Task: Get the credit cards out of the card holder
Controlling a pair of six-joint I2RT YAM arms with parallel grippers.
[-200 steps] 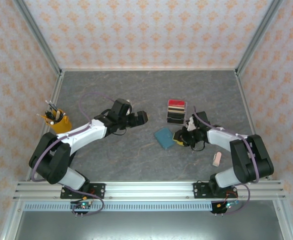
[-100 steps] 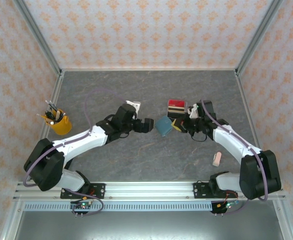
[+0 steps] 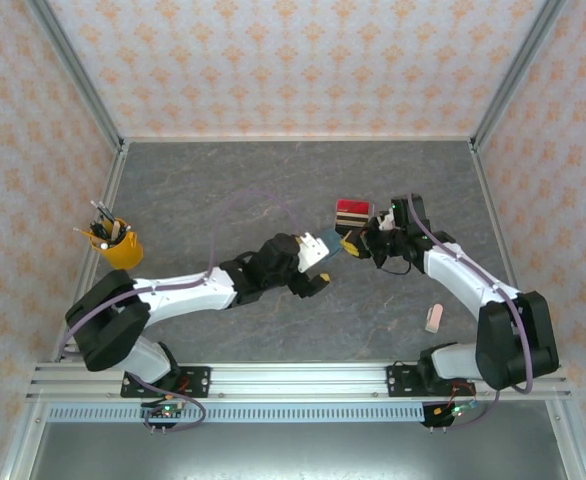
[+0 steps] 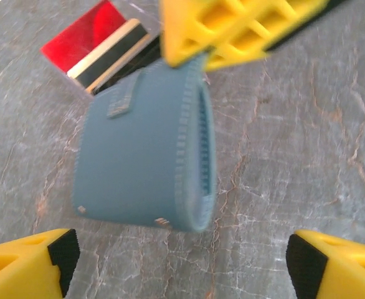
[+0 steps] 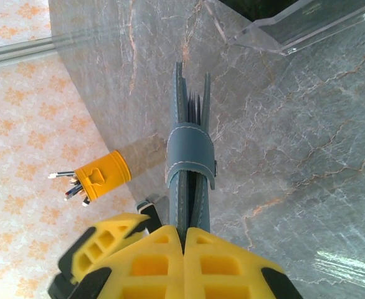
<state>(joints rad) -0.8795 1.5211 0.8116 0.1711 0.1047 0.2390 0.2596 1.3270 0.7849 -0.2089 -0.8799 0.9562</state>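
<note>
**Top view**
- Card holder [image 3: 324,240]: teal, mid-worktop [image 3: 273,180], just beside the clear box [image 3: 353,225], between my two sets of jaws.
- Right jaws: together, clamped on the card holder's right end.
- Left jaws: apart, just on the near side of the holder; contact cannot be told.
- Red card [image 3: 352,207]: lies in the clear box.
- Yellow cup [image 3: 118,250]: pens inside, far left.
- Pink block [image 3: 434,318]: near right, well apart.

**Left wrist view**
- Card holder [image 4: 145,149]: folded, on edge, small tab on its face.
- Right fingertips [image 4: 245,31]: yellow, gripping its top edge.
- Left fingertips [image 4: 30,261]: wide apart at the lower corners, holder beyond them, untouched.
- Red card [image 4: 86,40]: behind the holder, with a tan-and-black card [image 4: 111,59] beside it.

**Right wrist view**
- Right fingers [image 5: 151,261]: pressed together on the holder's edge.
- Card holder [image 5: 189,156]: strap wraps the leaves. Thin edges show between them; cards or pockets, I cannot tell.
</note>
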